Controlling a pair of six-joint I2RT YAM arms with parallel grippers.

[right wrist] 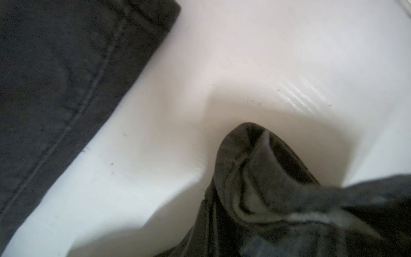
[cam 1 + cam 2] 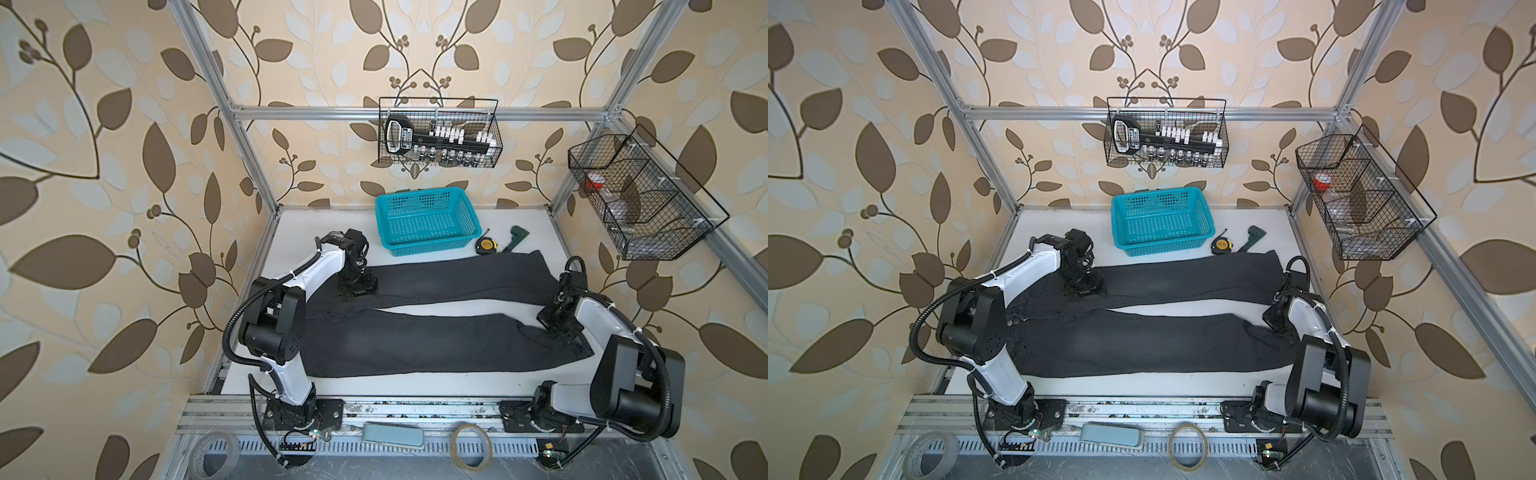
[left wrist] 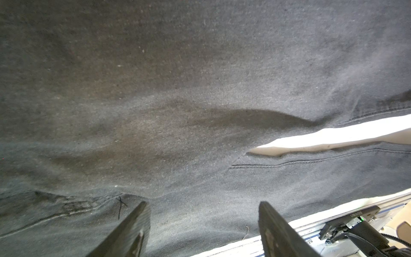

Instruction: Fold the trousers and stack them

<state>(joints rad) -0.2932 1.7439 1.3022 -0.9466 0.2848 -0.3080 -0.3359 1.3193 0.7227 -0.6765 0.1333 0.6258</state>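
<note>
The dark charcoal trousers [image 2: 436, 340] [image 2: 1163, 340] lie flat across the white table, waist at the left and both legs running right with a narrow gap between them. My left gripper [image 2: 358, 289] [image 2: 1084, 287] hovers low over the far leg near the crotch. In the left wrist view it [image 3: 203, 213] stands open, with denim [image 3: 200, 89] below its fingers [image 3: 138, 224]. My right gripper [image 2: 559, 326] [image 2: 1281, 322] sits at the near leg's hem end. A pinched fold of hem [image 1: 255, 178] bunches up over its jaws and hides the fingers. The far leg's hem [image 1: 55, 77] lies beside it.
A teal basket [image 2: 428, 220] stands at the back of the table. A yellow tape measure [image 2: 485, 245] and a green tool [image 2: 516, 237] lie just behind the far leg. Wire baskets [image 2: 440, 133] hang on the frame. Tape rolls [image 2: 471, 446] rest on the front rail.
</note>
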